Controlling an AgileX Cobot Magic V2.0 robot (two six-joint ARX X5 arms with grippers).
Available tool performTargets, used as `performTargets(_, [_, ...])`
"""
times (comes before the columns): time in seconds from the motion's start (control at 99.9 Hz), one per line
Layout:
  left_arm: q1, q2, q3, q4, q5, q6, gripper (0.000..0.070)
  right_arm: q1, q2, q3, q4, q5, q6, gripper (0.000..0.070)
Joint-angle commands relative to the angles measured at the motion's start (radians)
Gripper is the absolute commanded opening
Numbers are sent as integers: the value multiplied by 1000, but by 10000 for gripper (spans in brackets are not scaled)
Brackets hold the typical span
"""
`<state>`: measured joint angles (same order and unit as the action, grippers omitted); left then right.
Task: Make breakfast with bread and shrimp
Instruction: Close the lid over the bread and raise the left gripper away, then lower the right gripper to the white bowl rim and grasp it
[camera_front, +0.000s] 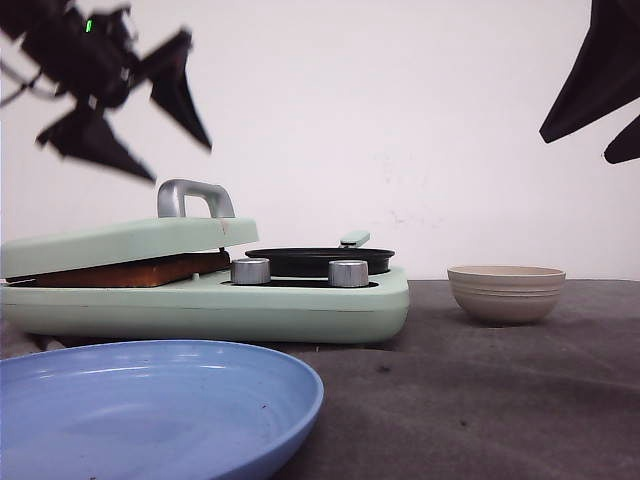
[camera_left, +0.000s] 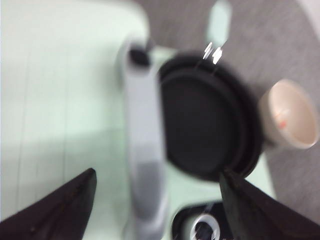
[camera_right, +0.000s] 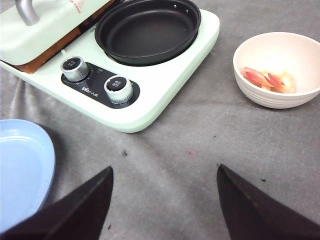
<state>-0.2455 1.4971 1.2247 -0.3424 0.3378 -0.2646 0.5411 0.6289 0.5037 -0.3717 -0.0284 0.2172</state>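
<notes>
— What are the claws doing?

— I'm seeing the left gripper (camera_left: 157, 210) spread, hanging over the mint-green press lid's grey metal handle (camera_left: 144, 165); the right gripper (camera_right: 162, 200) is spread over grey cloth.

— And the food?

— Brown-crusted bread (camera_front: 135, 271) is sitting under the lid, frame left; pink shrimp pieces (camera_right: 267, 81) are lying in the beige ribbed bowl (camera_right: 265, 97), right.

No writing can be read. Small white print sits on the cooker's black knob panel (camera_right: 97, 90), too tiny to make out. Red marks on its lid (camera_right: 76, 5) are cut off
</notes>
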Motion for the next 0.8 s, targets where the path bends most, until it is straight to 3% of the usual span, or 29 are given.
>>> performTargets(0.0, [-3,-14,57,-28,3,63,435,5,3,3,2,3,11,398])
performTargets(0.16, [-2,-87,112,-70,-5,125,434,5,3,3,-4,3,11,398])
performTargets(0.511, [3,-304,111,-93,-25,173,428,5,3,3,-8,3,11,398])
performTargets(0.791, [3,-428,109,-212,-52,195,428,3,3,5,-31,5,63,398])
